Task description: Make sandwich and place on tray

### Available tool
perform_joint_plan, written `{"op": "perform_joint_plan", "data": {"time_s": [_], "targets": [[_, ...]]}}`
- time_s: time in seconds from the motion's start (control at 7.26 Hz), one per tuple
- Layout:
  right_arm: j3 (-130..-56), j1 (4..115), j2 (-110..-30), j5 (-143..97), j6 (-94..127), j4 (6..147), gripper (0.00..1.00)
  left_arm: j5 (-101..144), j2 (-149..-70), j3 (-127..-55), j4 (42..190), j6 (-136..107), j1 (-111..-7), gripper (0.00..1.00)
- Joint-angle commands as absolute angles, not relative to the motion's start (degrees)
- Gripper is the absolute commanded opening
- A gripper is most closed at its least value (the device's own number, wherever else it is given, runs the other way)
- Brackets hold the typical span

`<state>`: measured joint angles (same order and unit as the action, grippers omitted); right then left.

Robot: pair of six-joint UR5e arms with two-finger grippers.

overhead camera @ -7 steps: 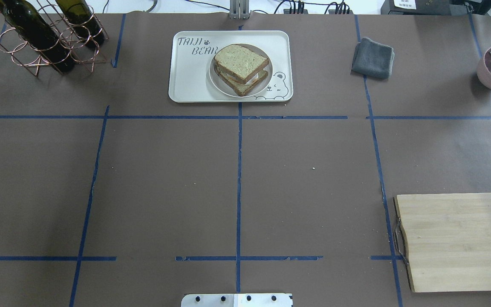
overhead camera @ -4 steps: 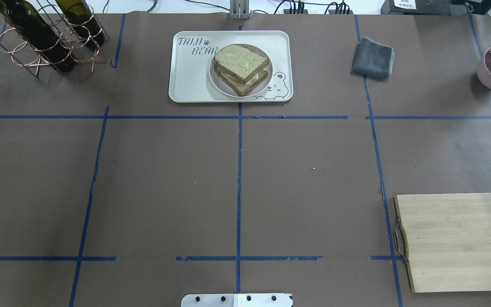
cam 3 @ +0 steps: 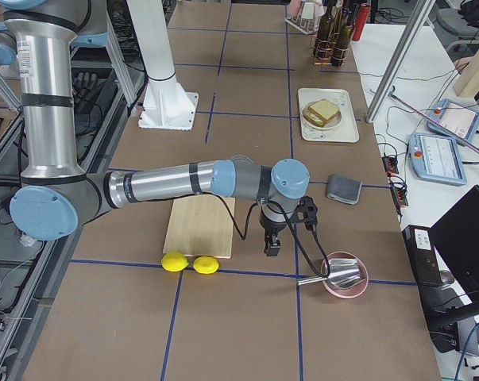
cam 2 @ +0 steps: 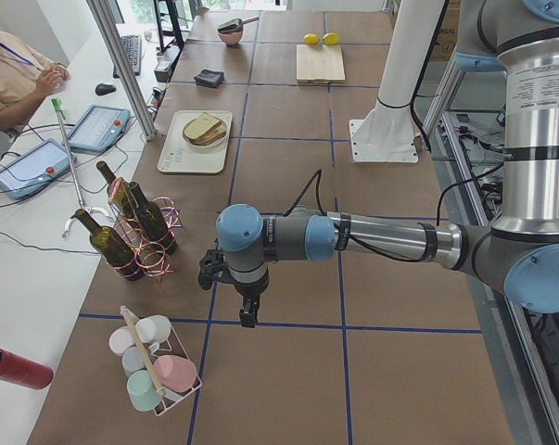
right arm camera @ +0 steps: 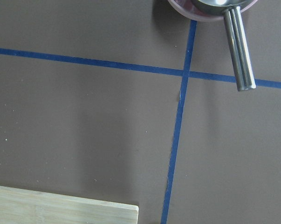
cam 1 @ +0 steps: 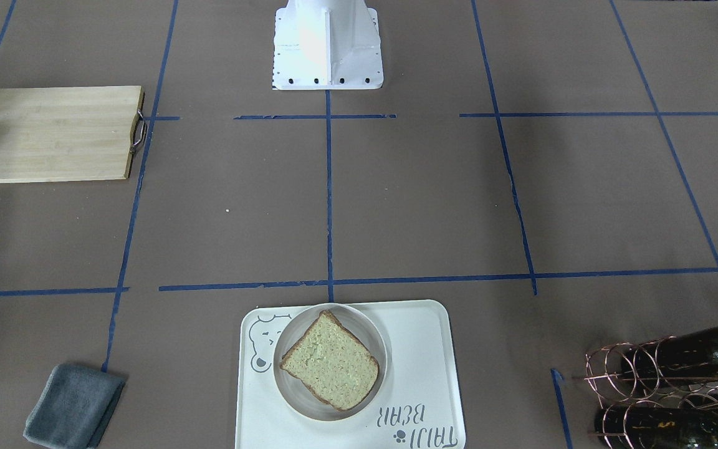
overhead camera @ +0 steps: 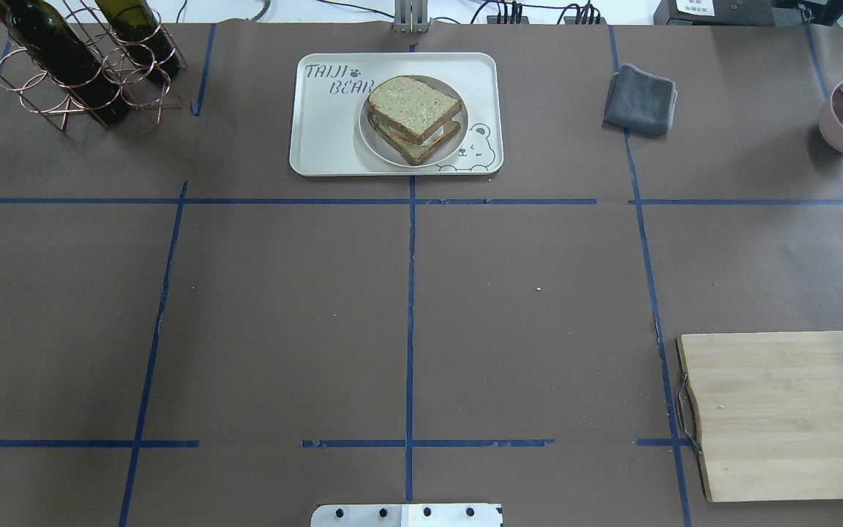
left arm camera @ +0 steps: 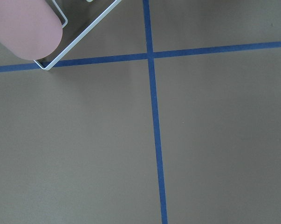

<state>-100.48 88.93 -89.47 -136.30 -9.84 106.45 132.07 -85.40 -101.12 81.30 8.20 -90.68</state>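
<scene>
- Bright, even light is falling from above across the whole bench point(overhead camera: 282, 307), and its brown paper cover is showing no hard hotspots.
- The white robot base point(cam 1: 328, 43) is blowing out to near-pure white at the bench's near edge, losing surface detail.
- The grey cloth point(overhead camera: 641, 99) and the pink bowl point(overhead camera: 842, 143), toward the far right corner, are casting only short, soft-edged shadows.
- The tray point(overhead camera: 319, 139) at the far edge is reading crisply, lettering sharp.
- In the right wrist view a broad, faint shadow is lying on the paper, while the ladle handle point(right arm camera: 238, 51) is catching a streak of glare.
- In the left wrist view the pink cup point(left arm camera: 23, 28) is looking soft and unfocused, while the blue tape lines point(left arm camera: 152, 116) are showing sharp.
</scene>
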Motion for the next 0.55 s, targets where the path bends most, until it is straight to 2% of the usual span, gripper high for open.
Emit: {"op": "perform_joint_plan", "data": {"time_s": [0.0,0.41], "targets": [[-100.55,88.94,-89.47,-136.14,-9.84,106.26,1.00,131.57,-85.17,-100.90,81.30,8.17,-90.70,1.00],[-100.55,88.94,-90.52,-135.97,-9.84,105.82,1.00,131.84,-84.90,-100.81,81.56,8.17,-90.70,1.00]]}}
